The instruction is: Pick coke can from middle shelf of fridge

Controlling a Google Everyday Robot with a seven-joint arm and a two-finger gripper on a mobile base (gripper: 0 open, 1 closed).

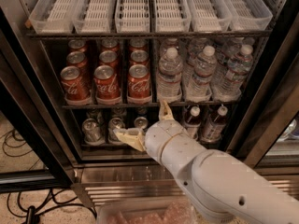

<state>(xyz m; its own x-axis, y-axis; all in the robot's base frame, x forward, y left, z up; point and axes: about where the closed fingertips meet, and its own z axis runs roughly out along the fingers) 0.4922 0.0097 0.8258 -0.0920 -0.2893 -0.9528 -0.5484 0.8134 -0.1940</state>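
Note:
Several red coke cans stand in three lanes on the left of the middle shelf point(154, 105); the front ones are a left can point(74, 84), a middle can point(107, 82) and a right can point(138, 81). My gripper point(144, 124) is open and empty, just below the shelf's front bar and under the right front can. One fingertip point(163, 110) reaches up to the bar; the other point(126, 136) points left in front of the lower shelf. The fridge point(28, 101) has a black door frame and a shiny steel base point(117, 176).
Water bottles point(201, 73) fill the right of the middle shelf. White slotted trays point(140, 8) sit on the rack above. Silver cans point(93, 129) and dark bottles point(217, 122) stand on the lower shelf. Cables point(14, 148) lie on the floor at left. A clear container point(140, 213) is below.

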